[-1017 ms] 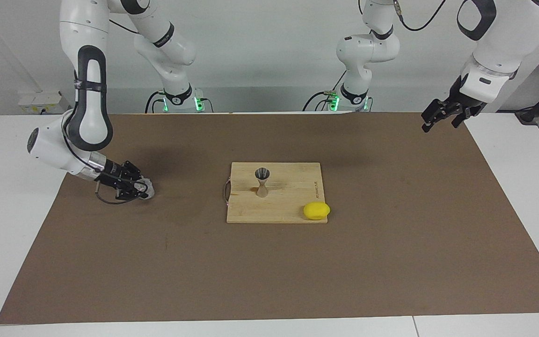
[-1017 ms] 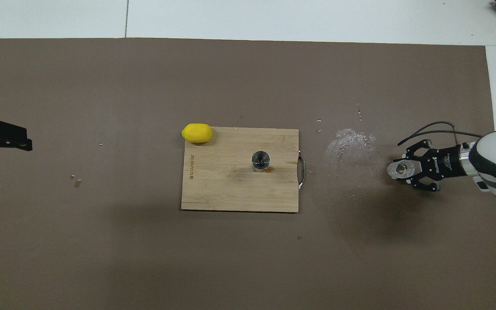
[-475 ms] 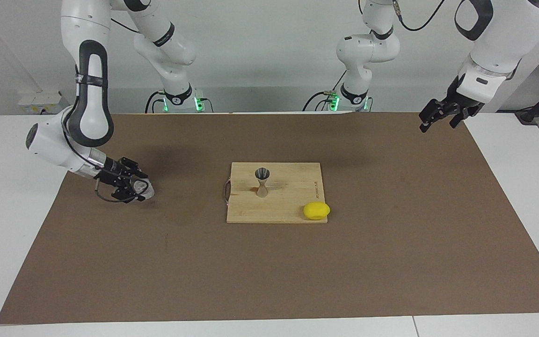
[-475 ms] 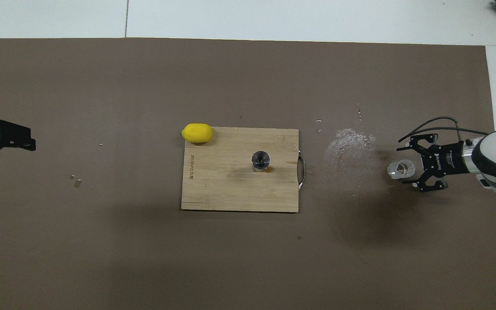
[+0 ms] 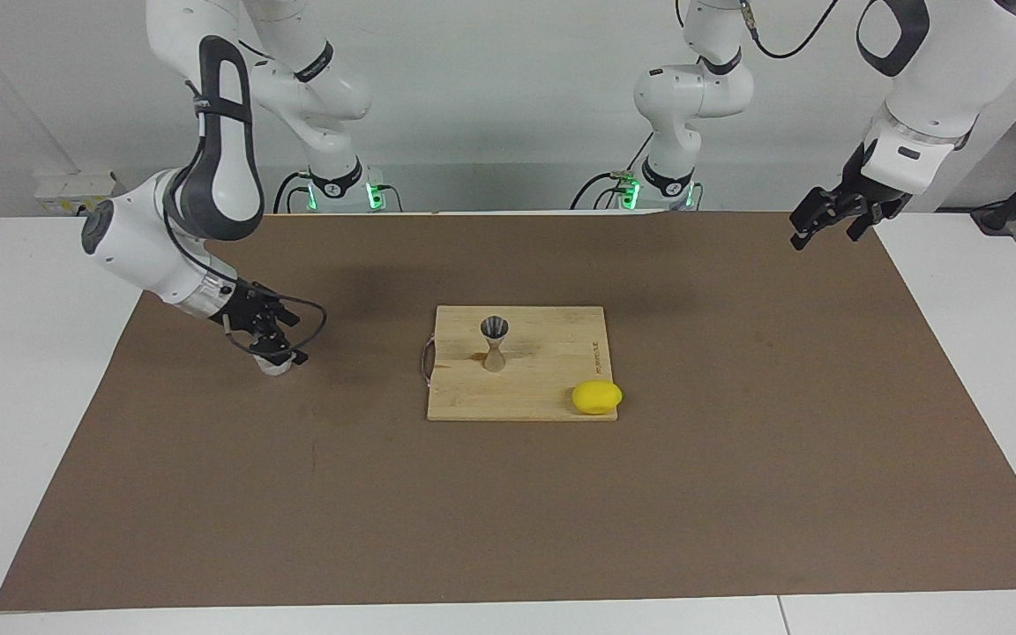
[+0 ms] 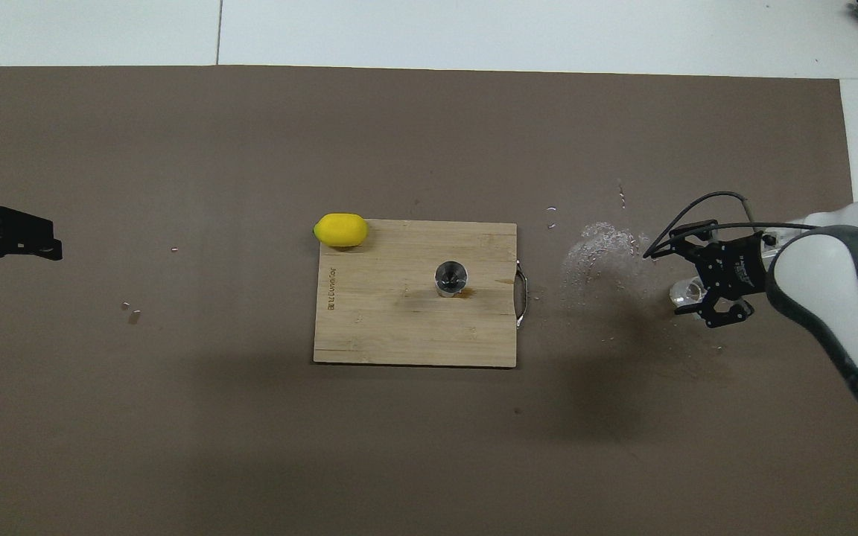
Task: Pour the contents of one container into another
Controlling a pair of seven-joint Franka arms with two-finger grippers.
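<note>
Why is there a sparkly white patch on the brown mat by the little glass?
Overhead view: the light glints off a splash of spilled drops beside the glass tumbler, under the right gripper. Facing view: the same spot shows no sparkle, only plain mat.

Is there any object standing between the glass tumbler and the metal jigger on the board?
Nothing visible does. Only bare mat lies between the tumbler, under the right end effector, and the jigger on the cutting board.

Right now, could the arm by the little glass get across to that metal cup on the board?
Probably yes: only bare mat lies between the right gripper, over the glass tumbler, and the jigger.
</note>
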